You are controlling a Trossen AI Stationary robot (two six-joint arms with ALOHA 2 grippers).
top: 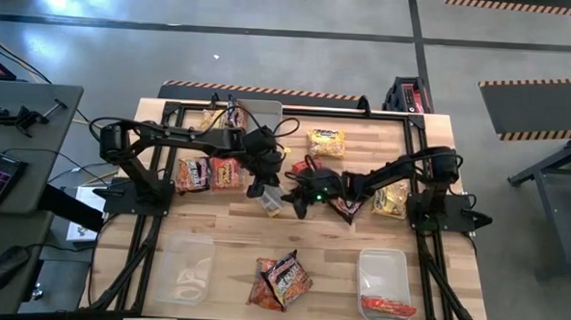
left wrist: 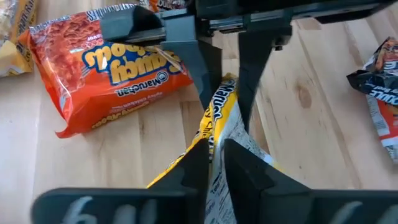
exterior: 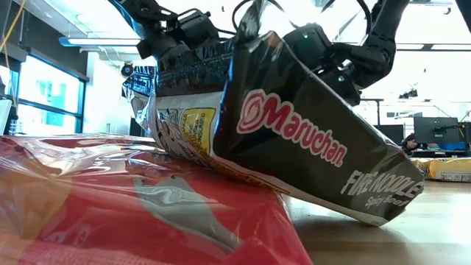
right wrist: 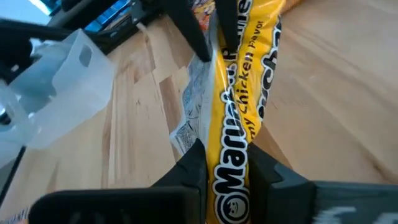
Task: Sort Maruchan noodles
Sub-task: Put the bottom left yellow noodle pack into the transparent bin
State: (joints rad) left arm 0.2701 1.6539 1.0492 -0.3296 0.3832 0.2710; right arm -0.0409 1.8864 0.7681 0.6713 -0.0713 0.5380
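At mid-table we see both grippers clamped on one yellow packet (right wrist: pixel 239 118): the left gripper (left wrist: pixel 214 149) and right gripper (right wrist: pixel 227 165) hold it edge-up, long axis running between them.

Bright ceiling lights (exterior: pixel 103 40) blow out overhead; the near red packet (exterior: pixel 132 213) blurs, glare streaking its plastic.

Yellow packet (right wrist: pixel 239 118), red-orange packet (left wrist: pixel 112 62)
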